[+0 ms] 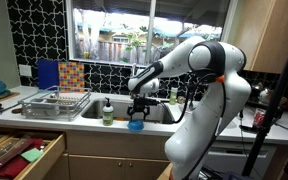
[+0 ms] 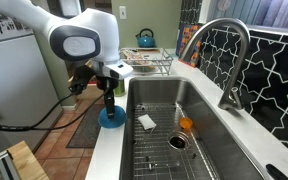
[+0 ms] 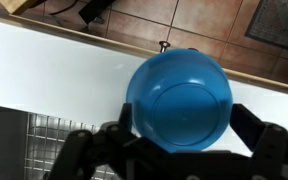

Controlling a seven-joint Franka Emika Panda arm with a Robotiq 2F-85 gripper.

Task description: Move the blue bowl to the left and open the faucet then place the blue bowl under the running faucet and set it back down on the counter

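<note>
The blue bowl (image 2: 110, 119) sat on the narrow strip of counter (image 2: 109, 150) in front of the sink (image 2: 214, 150), at its outer edge. The gripper (image 2: 108, 103) hung directly above it. In the wrist view, its jaws were spread wide on either side of the bowl.

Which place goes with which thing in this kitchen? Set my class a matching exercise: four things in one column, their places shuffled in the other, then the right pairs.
Things
1. blue bowl
2. faucet
3. kettle
4. orange object

Places
A. inside the sink
B. beyond the dish rack, at the far end
C. on the counter, on the strip in front of the sink
D. behind the sink, by the tiled wall

Pairs: 1-C, 2-D, 3-B, 4-A
</note>
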